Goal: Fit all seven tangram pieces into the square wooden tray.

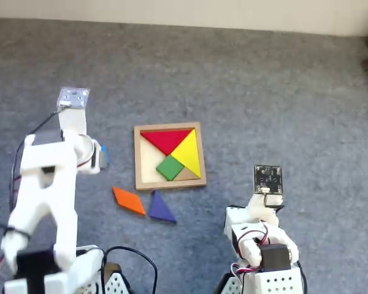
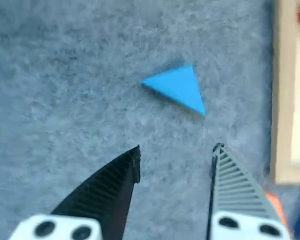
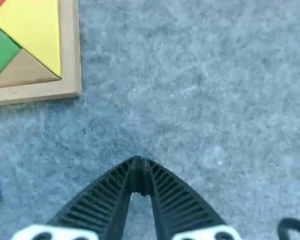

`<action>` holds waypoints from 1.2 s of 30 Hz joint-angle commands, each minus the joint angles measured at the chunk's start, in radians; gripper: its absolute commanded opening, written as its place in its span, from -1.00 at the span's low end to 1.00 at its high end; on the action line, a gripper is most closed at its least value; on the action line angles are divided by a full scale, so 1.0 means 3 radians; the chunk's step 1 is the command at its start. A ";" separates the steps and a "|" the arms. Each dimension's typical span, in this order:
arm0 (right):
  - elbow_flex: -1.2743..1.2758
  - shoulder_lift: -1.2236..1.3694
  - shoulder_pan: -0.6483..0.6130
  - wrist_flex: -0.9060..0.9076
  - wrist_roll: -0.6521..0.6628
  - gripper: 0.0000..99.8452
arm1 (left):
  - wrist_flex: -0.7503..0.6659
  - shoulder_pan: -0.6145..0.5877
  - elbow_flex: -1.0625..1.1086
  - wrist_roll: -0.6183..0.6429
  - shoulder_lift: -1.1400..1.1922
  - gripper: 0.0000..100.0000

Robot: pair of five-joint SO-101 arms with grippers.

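Low in the left wrist view, the left tool (image 2: 176,150) gapes wide and empty, tips just short of the blue triangle (image 2: 177,89), which lies flat on the grey worktop (image 2: 65,75) near the square wooden tray (image 2: 282,100) at the frame's right edge. The right tool (image 3: 140,172) is closed on nothing. Pinching the triangle's slanted edges could squirt the thin piece away or tilt it.
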 commanded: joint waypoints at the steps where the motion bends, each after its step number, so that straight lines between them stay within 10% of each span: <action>1: 0.0488 -0.0038 0.0064 0.0028 -0.0041 -0.99 | -0.0031 -0.0033 -0.0432 0.0501 0.0361 -0.54; 16: 0.0488 -0.0038 0.0064 0.0028 -0.0041 -0.99 | -0.0031 -0.0033 -0.1383 0.2230 0.1798 -0.54; 26: 0.0488 -0.0038 0.0064 0.0028 -0.0041 -0.99 | -0.0031 -0.0033 -0.1557 0.2307 0.2043 -0.55; 36: 0.0488 -0.0038 0.0064 0.0028 -0.0041 -0.99 | -0.0046 -0.0033 -0.1568 0.2286 0.2064 -0.98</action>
